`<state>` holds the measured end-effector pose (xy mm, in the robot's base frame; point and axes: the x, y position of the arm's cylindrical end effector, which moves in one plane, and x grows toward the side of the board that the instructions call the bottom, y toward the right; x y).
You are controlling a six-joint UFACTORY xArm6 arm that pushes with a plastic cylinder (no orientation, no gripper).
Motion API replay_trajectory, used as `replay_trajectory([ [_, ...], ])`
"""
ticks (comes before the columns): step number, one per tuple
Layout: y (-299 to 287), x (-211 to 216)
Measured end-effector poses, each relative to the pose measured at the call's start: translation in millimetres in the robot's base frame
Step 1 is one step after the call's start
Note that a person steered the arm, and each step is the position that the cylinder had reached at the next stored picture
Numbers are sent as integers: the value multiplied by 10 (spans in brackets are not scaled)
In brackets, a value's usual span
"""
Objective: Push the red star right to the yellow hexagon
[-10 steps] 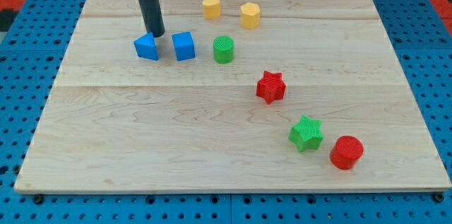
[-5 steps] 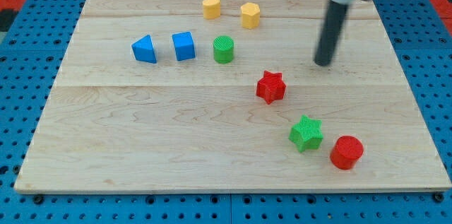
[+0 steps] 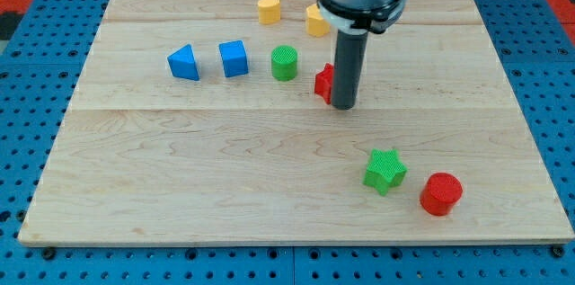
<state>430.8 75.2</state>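
The red star (image 3: 323, 82) lies near the board's middle, a little toward the view's top, mostly hidden behind my rod. My tip (image 3: 342, 104) rests on the board against the star's right and lower side. The yellow hexagon (image 3: 314, 21) sits above the star toward the view's top, partly covered by the arm's body. A gap of bare wood separates star and hexagon.
A yellow heart-like block (image 3: 268, 7) sits left of the hexagon. A green cylinder (image 3: 284, 63), blue cube (image 3: 234, 57) and blue triangle (image 3: 183, 62) line up to the star's left. A green star (image 3: 384, 171) and red cylinder (image 3: 440, 193) lie at lower right.
My tip swung from the blue triangle to the board's right, then came back left and down beside the red star. The star has shifted up and left. The green star nudged slightly left.
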Motion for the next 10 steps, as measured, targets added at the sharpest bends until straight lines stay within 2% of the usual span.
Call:
replay_trajectory([
  [1, 46, -151],
  [2, 244, 6],
  [3, -40, 387],
  [4, -619, 308],
  [6, -350, -278],
  [7, 47, -533],
  [9, 400, -1277],
  [10, 400, -1207],
])
